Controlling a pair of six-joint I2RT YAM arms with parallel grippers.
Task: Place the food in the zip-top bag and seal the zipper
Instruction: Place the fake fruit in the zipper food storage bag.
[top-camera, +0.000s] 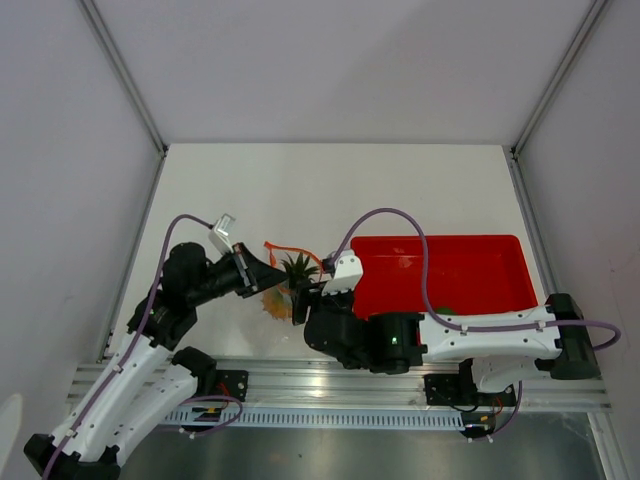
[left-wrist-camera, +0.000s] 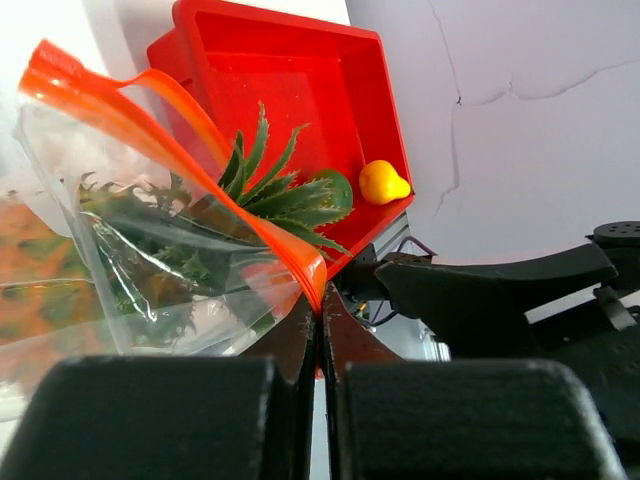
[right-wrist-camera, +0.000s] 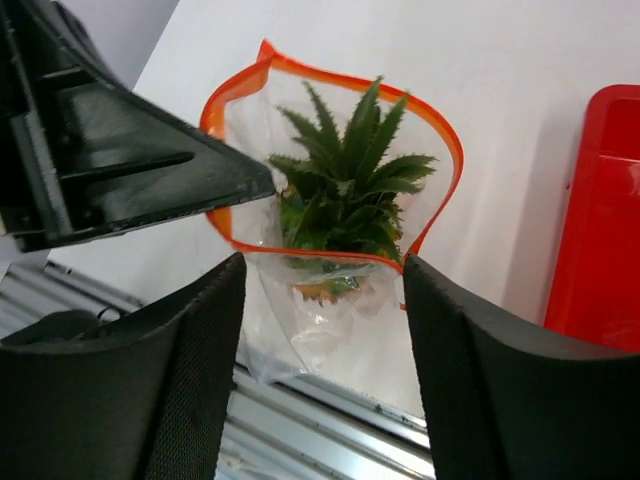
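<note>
Red rectangular plastic tray (top-camera: 470, 270) at right. Beside it, small clear zip-top bag (right-wrist-camera: 320, 320), mouth gaping, orange-red zipper strip (left-wrist-camera: 75, 85) pinched in fully closed left gripper (left-wrist-camera: 320, 310). Above, right gripper (right-wrist-camera: 322, 290) spread wide, empty. Orange-brown toy pineapple (right-wrist-camera: 345, 180) inside bag, green crown at its mouth. Yellow toy pear (left-wrist-camera: 383, 182) in tray corner.

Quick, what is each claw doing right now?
Left claw: closed, pinching the zipper of the zip-top bag.
Right claw: open, holding nothing.
</note>
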